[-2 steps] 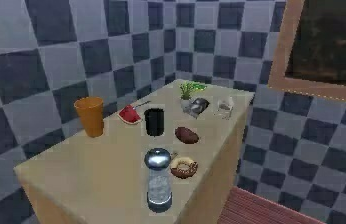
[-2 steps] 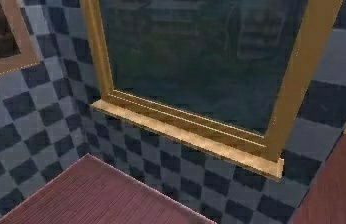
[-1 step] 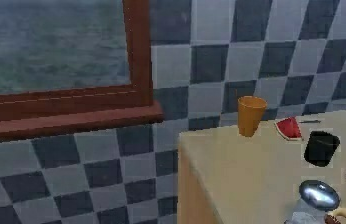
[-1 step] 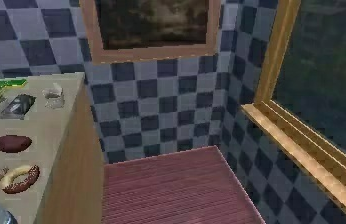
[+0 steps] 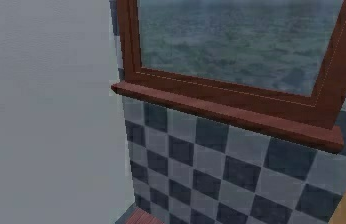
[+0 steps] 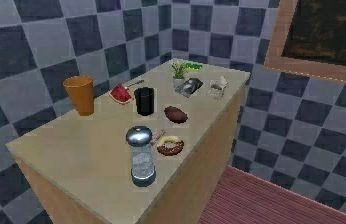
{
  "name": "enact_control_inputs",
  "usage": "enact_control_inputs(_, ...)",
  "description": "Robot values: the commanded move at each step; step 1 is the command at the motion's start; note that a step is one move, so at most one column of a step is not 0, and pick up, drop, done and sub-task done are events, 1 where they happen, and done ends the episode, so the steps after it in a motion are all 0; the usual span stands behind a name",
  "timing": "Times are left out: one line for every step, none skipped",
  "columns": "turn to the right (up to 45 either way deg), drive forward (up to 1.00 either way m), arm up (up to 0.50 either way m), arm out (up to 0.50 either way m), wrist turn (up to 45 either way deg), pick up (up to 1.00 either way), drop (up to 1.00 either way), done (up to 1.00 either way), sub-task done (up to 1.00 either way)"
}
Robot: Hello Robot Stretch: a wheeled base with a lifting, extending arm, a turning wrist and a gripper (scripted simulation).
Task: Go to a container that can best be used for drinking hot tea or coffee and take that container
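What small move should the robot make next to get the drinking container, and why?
Probably a short roll forward. The dark cup, the likeliest mug, stands on the counter left of the arm side view's middle, near the orange cup. The wall ahead looks close, so keep it small.

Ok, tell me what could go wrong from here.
Wrong pick: an orange cup and a dark cup stand on the counter. Crowding: a red thing and a brown lump sit close to it; a reach might knock them. Ahead lies a tiled wall under a window; driving forward could hit it.
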Motion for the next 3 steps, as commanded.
enact_control_inputs(0.0, 0.0, 0.5, 0.0, 0.0, 0.0, 0.0, 0.0, 0.0)
enact_control_inputs(0.0, 0.0, 0.38, 0.0, 0.0, 0.0, 0.0, 0.0, 0.0)
enact_control_inputs(0.0, 0.0, 0.0, 0.48, 0.0, 0.0, 0.0, 0.0, 0.0)
